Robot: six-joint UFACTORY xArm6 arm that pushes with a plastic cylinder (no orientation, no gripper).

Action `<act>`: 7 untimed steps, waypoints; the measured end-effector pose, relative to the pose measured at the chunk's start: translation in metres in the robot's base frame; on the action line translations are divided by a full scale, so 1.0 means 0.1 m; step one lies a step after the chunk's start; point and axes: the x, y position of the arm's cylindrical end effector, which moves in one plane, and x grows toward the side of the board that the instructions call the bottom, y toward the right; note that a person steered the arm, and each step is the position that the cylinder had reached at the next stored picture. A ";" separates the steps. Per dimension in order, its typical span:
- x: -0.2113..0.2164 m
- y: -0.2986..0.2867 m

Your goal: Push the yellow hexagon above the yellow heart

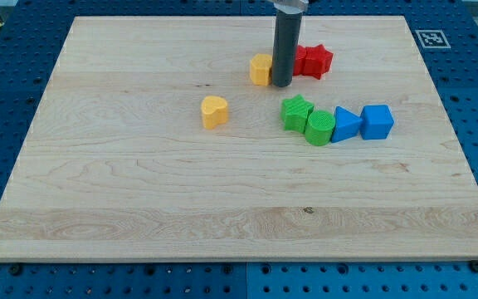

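The yellow hexagon stands near the board's top middle. My tip is right against its right side, between it and the red blocks. The yellow heart lies lower and to the left of the hexagon, with a gap between them. The rod comes down from the view's top.
A red star and another red block partly hidden behind the rod sit to the right of my tip. Below them stand a green star, a green cylinder, a blue triangle and a blue cube. The wooden board lies on a blue pegboard.
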 end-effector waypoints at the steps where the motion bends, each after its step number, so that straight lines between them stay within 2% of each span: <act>1: 0.00 0.02; 3: -0.22 0.07; 5: -0.25 -0.40; 7: -0.32 -0.40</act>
